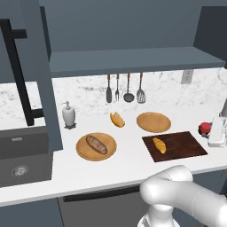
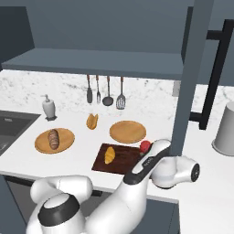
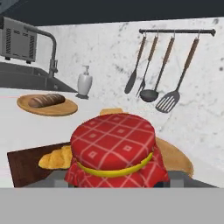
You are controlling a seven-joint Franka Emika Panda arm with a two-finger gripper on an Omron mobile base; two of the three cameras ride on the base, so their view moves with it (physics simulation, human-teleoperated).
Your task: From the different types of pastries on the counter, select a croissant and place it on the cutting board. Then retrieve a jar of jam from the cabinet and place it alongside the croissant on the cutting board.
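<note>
1. Closest to me: my gripper has its two fingers clamped on the small squat red jar of jam, the one with a red checked cloth lid and a yellow band. In the hand view the jar sits right in front of the lens with my fingertips hugging its lower sides
2. From the left base view the jar is a red blob at the right end of the dark brown rectangular wooden cutting board, right by its corner. Can't tell if it's touching the board or just off it
3. On that board lies the golden-yellow croissant, towards its left half, well apart from the jar
4. Just behind the board is an empty round light-tan wooden plate, and left of that the orange-yellow folded wedge pastry sits straight on the white marble-patterned counter
5. Further left, the long brown loaf lies on a second round tan plate
6. Behind that stands a white soap dispenser near the dark sink
7. On the back wall, four dark utensils with wooden handles hang from a rail
8. Up top, the dark blue-grey wall cabinet has its door swung open, black vertical bar handle facing out
</note>
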